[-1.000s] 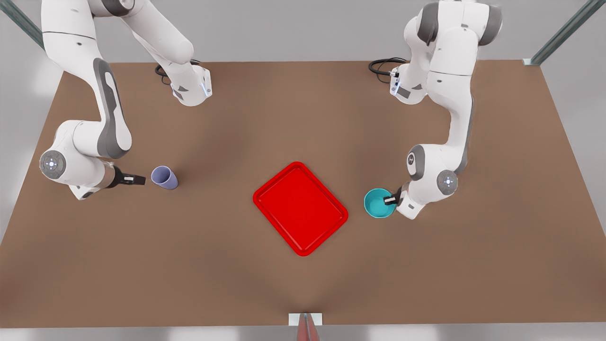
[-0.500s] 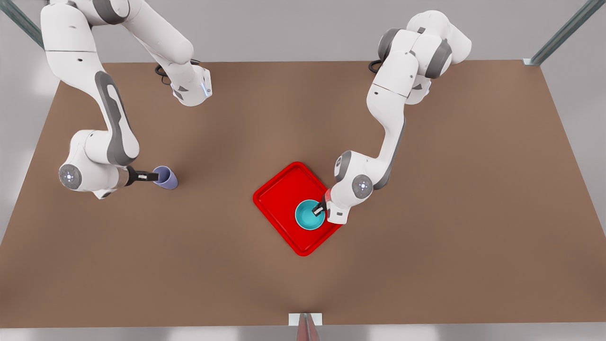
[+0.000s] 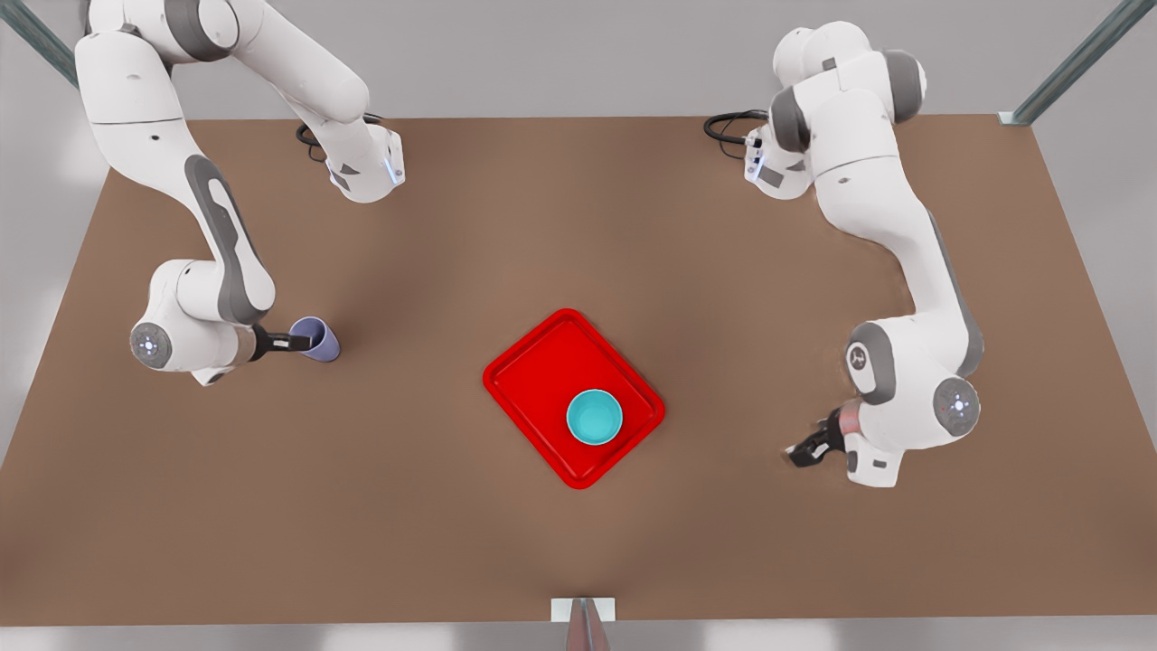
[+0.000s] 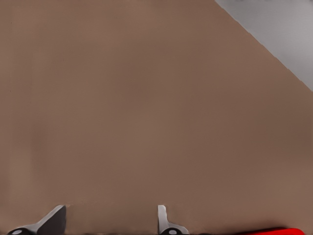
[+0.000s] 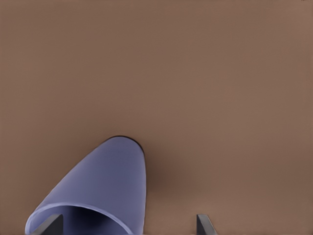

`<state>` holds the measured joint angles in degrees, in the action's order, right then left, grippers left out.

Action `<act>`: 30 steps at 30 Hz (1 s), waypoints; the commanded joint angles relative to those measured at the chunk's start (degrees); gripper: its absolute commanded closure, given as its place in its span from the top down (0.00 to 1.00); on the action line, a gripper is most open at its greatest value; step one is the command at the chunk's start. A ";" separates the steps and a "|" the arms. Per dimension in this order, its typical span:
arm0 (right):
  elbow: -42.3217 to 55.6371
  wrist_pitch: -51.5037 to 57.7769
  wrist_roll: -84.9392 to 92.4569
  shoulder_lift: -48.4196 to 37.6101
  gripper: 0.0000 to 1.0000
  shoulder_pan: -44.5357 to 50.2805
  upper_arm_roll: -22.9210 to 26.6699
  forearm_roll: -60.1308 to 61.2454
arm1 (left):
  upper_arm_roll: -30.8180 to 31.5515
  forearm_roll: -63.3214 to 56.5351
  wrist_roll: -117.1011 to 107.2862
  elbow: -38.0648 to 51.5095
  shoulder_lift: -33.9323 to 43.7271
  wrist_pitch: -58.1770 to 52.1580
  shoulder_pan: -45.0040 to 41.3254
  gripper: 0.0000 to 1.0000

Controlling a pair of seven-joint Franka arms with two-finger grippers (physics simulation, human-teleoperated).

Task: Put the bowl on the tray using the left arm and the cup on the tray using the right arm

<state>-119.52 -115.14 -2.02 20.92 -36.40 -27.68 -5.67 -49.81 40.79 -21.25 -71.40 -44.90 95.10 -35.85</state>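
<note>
Front view: the bowl [image 3: 594, 417] sits on the tray [image 3: 533, 371]; the left gripper [image 3: 803, 449] hangs open over bare table [image 3: 578, 226] (well apart from the tray). The right gripper [image 3: 303, 342] is at the cup [image 3: 315, 338].

Left wrist view: fingers [image 4: 166, 220] spread wide, empty.

Right wrist view: fingers [image 5: 203, 224] wide, one inside the cup's [image 5: 100, 188] rim.

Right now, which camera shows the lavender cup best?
The front view: the whole lavender cup stands on the table with the right gripper at its rim. The right wrist view shows its rim and side up close, cropped.
</note>
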 commanded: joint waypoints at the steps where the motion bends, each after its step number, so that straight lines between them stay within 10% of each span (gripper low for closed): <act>1: -0.09 0.00 0.00 -0.01 1.00 0.01 0.00 -0.04 | -2.03 -0.62 3.12 1.17 -0.01 -2.02 -0.01 1.00; 4: -0.62 -0.44 0.09 0.08 1.00 0.45 0.00 -0.57 | -10.48 -13.96 21.68 12.06 1.92 -21.08 -1.32 1.00; 7: -1.06 -2.11 0.09 0.96 1.00 0.54 0.00 -0.92 | 41.18 -48.16 20.46 10.07 21.33 -22.50 23.80 1.00; 15: -1.15 -4.04 0.18 2.72 0.95 -0.16 0.00 -1.98 | 42.96 -44.22 13.16 0.91 26.62 -15.91 26.36 1.00; 19: -1.15 -3.96 0.26 2.72 0.26 -0.07 0.00 -1.98 | 42.96 -44.22 13.07 0.91 26.44 -16.09 26.36 1.00; 20: -1.06 -3.96 0.26 2.72 0.21 0.10 0.00 -1.98 | 42.96 -44.22 13.07 0.91 26.44 -16.17 26.36 1.00; 30: -0.80 -2.90 -0.44 2.72 0.21 0.28 -0.09 -1.98 | 43.13 -44.13 12.98 0.91 26.09 -16.70 27.06 1.00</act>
<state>-120.17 -117.60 -2.37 23.56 -36.12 -27.77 -7.62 -3.98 -3.36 -8.19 -70.49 -18.44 78.40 -6.40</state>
